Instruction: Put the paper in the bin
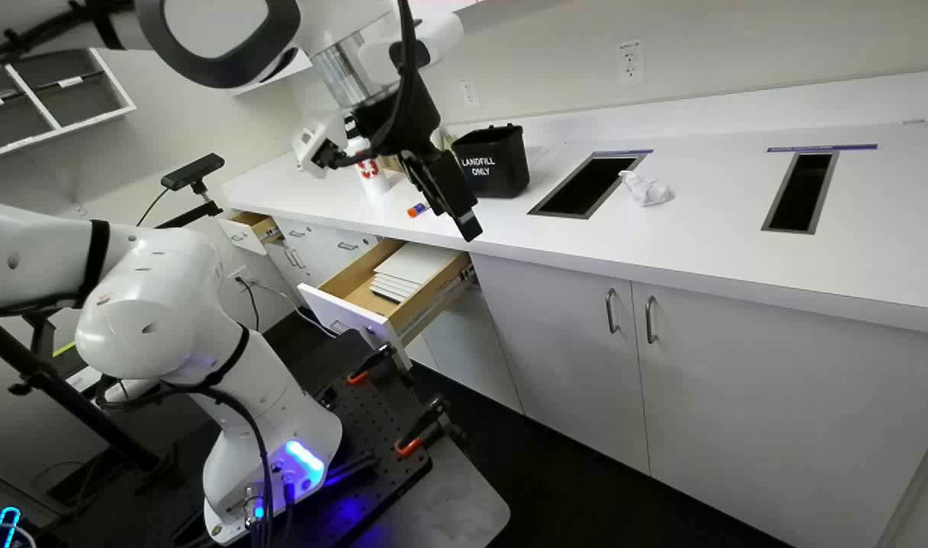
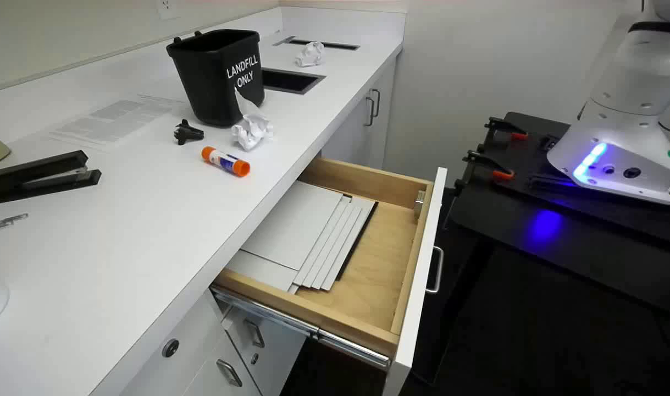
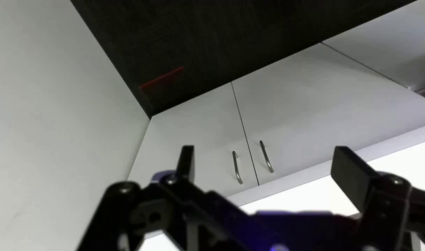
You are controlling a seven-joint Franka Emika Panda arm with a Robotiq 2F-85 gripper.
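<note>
Wrist view: end effector (image 3: 264, 163) spread, empty. Upper left in an exterior view, paper (image 2: 252, 132) lies outside the bin (image 2: 215, 81); binning seemingly undone.

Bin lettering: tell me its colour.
The lettering is white on the black bin, clearest in an exterior view.

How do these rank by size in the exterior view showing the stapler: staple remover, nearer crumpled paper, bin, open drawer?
Largest to smallest:
1. open drawer
2. bin
3. nearer crumpled paper
4. staple remover
</note>
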